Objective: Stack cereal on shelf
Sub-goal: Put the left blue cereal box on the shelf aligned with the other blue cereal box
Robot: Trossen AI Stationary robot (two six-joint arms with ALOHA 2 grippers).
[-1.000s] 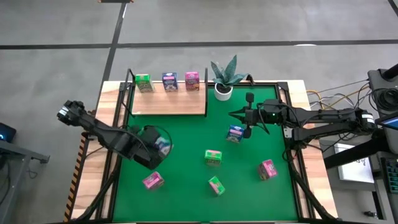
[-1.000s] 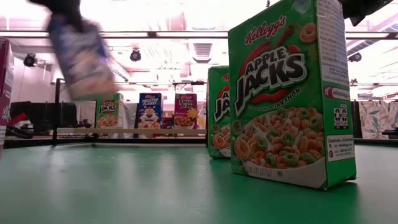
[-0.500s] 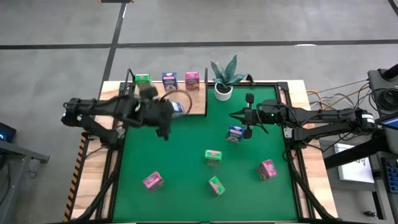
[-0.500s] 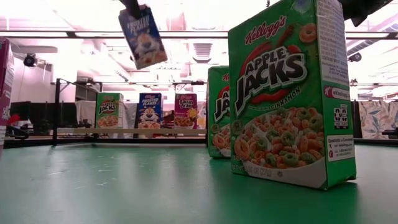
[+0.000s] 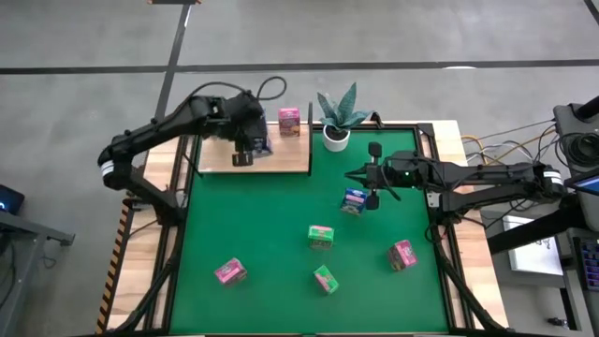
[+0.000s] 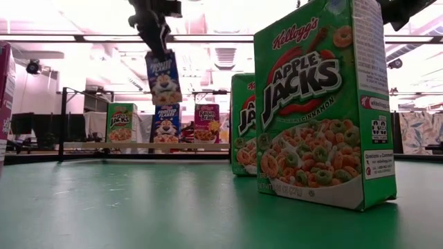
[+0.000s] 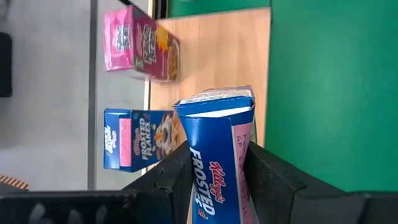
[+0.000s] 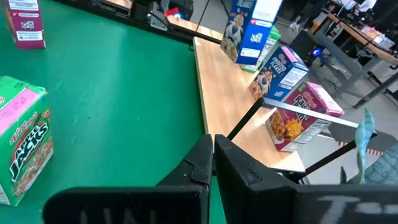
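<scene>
So left hand (image 7: pixel 214 180) is clamped on a blue Frosted Flakes carton (image 7: pixel 219 155), fingers (image 7: pixel 177 177) pinching the two broad printed faces; in the low view it hangs in the air above the blue carton on the shelf (image 6: pixel 165 123). The shelf (image 5: pixel 281 157) sits at the table's (image 5: pixel 281 243) far edge, and the pink carton (image 5: pixel 289 121) stands on it too. Probably light, thin cardboard, stiff enough but it'll dent if squeezed hard; glossy print may slip, so a mid-body grip across the flat faces looks right. Stacking on a small top face could topple, so it needs to land square. Right hand (image 8: pixel 211 162) is closed, empty, waiting over the table near a loose blue carton (image 5: pixel 353 200). Other cartons lie well apart on the green.
</scene>
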